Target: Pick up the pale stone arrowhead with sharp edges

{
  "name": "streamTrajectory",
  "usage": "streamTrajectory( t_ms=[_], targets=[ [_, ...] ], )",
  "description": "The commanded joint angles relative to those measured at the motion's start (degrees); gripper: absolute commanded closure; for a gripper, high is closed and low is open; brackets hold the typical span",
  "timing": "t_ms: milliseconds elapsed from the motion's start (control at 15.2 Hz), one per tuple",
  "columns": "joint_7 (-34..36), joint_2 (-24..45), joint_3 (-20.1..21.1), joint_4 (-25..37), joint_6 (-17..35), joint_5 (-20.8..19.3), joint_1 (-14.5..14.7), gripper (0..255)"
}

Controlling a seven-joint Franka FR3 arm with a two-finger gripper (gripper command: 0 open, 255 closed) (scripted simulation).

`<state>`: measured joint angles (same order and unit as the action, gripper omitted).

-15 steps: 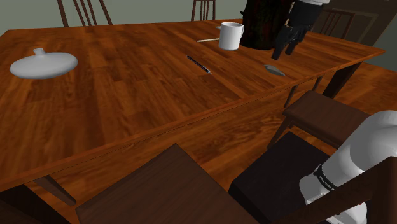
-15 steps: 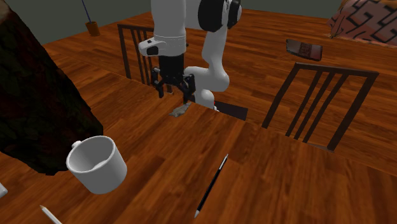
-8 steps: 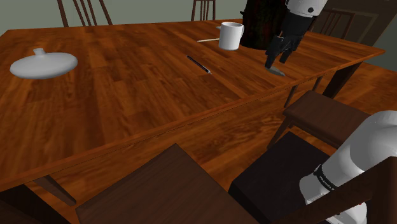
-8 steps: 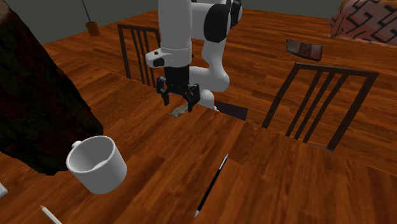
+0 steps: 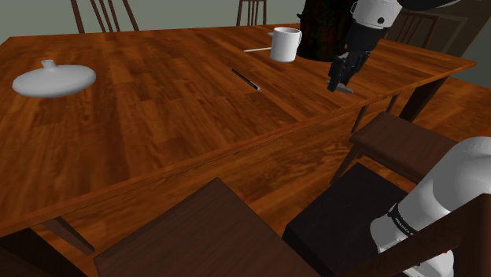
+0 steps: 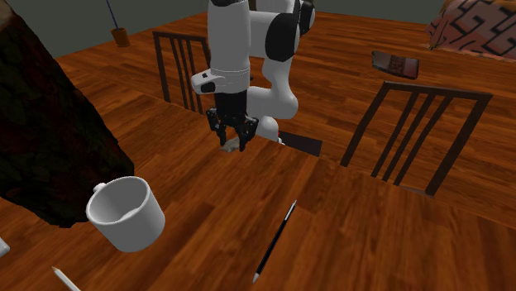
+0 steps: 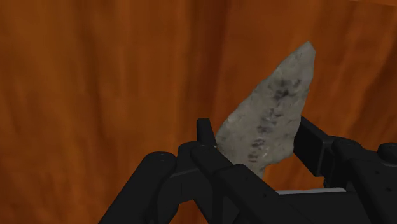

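The pale grey stone arrowhead [image 7: 273, 114] lies flat on the brown wooden table [image 5: 157, 118], close to its edge. My black gripper [image 7: 256, 132] is down over the arrowhead, and the two fingers [image 7: 205, 133] press against its wide end from both sides while the point sticks out ahead. In the shoulder view the gripper [image 5: 341, 82] stands at the table's right end with the arrowhead [image 5: 345, 90] showing just under it. In the second exterior view the gripper [image 6: 235, 144] covers most of the arrowhead [image 6: 241, 145].
A white mug [image 5: 285, 43] and a large dark mass [image 5: 323, 31] stand just behind the gripper. A black pen [image 5: 245, 79] lies mid-table, and a white flat vessel [image 5: 53, 79] sits far to the shoulder view's left. Chairs [image 6: 413, 132] line the table's edge.
The gripper came down from above the arrowhead to the table, and its fingers drew together onto the stone. The arrowhead has stayed where it lay.
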<state>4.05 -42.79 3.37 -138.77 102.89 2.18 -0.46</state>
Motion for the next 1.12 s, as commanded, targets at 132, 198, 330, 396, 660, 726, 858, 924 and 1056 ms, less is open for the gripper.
streamTrajectory(
  t_ms=[132, 198, 330, 396, 660, 726, 858, 924, 1056],
  targets=[
    [0.0, 0.0, 0.0, 0.0, 0.0, 0.0, 0.0, 255],
    [0.0, 0.0, 0.0, 0.0, 0.0, 0.0, 0.0, 255],
    [0.0, 0.2, 0.0, 1.0, -0.9, 0.0, 0.0, 255],
    [0.0, 0.3, -0.1, 1.9, -1.6, -0.1, 0.0, 255],
    [0.0, 0.9, -0.1, 5.4, -4.5, -0.1, -0.1, 255],
    [0.0, 1.1, -0.2, 6.3, -5.2, -0.2, -0.1, 255],
    [0.0, 1.5, -0.2, 8.1, -6.6, -0.2, -0.1, 255],
    [0.0, 1.7, -0.2, 9.0, -7.3, -0.2, -0.1, 255],
    [0.0, 2.2, -0.2, 10.9, -8.8, -0.3, -0.2, 255]
  ],
)
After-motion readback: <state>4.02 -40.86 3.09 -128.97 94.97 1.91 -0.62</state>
